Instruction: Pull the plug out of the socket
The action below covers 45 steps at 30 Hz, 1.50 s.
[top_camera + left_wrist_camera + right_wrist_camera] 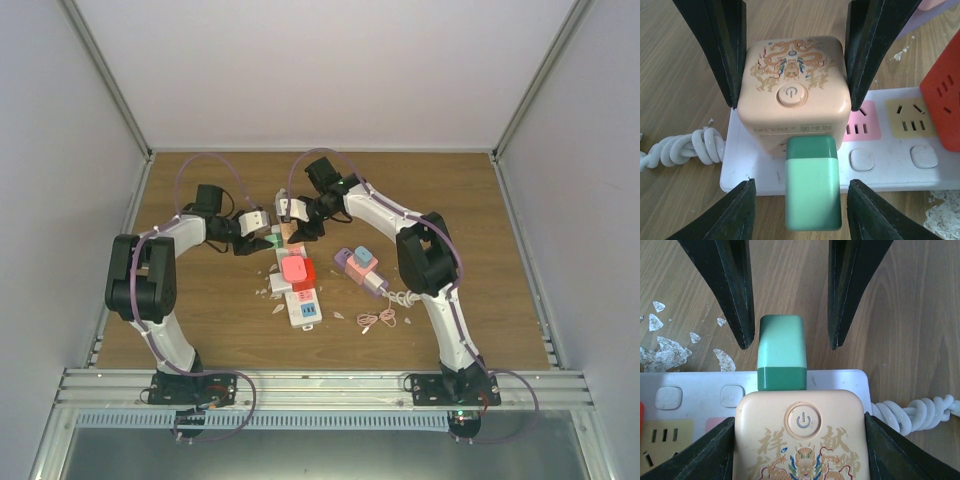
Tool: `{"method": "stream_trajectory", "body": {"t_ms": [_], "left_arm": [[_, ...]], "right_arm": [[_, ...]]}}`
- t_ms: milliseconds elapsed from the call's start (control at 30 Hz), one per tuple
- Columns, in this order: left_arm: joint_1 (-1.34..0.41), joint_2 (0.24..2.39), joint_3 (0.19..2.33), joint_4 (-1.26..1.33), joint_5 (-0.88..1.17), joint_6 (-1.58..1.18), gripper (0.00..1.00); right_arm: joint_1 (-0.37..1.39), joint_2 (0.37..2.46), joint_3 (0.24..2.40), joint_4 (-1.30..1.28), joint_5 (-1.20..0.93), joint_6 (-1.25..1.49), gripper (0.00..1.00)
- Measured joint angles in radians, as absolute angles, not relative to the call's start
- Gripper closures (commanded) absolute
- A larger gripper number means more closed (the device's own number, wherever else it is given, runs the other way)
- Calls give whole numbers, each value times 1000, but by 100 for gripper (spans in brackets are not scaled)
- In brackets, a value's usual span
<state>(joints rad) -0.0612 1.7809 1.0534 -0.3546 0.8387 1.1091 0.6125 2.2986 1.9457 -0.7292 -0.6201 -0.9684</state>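
Plug (pixel 781 350) inside parted left pincer (pixel 789 346)

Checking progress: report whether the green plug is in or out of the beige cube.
In: the green plug sits flush against the beige cube, no prongs showing.

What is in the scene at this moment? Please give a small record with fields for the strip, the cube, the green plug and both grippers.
strip: white, flat on the wooden table, knotted cord at one end
cube: beige, dragon print, power button on top, seated in the strip
plug: green, inserted in the cube's side, not yet pulled out
right gripper: closed against both sides of the cube
left gripper: open, straddling the plug, a gap on each side
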Motion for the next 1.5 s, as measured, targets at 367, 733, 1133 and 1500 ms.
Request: {"method": "stream_trajectory", "body": {"t_ms": [367,733,1133,1500], "left_arm": [[-62,1791,1052,-364,815,1120,72],[-44,1791,1047,-386,849,1165,82],[17,1791,1047,-471,877,1274,85],[167,1802,1081,-505,860,1297,84]], "right_arm": [[612,2274,1898,-684,-616,-929,77],[619,2231,1822,-627,-576,-885,89],[639,2225,1814,-632,-550,-868,93],[622,2220,1814,-650,-551,-844,90]]}}
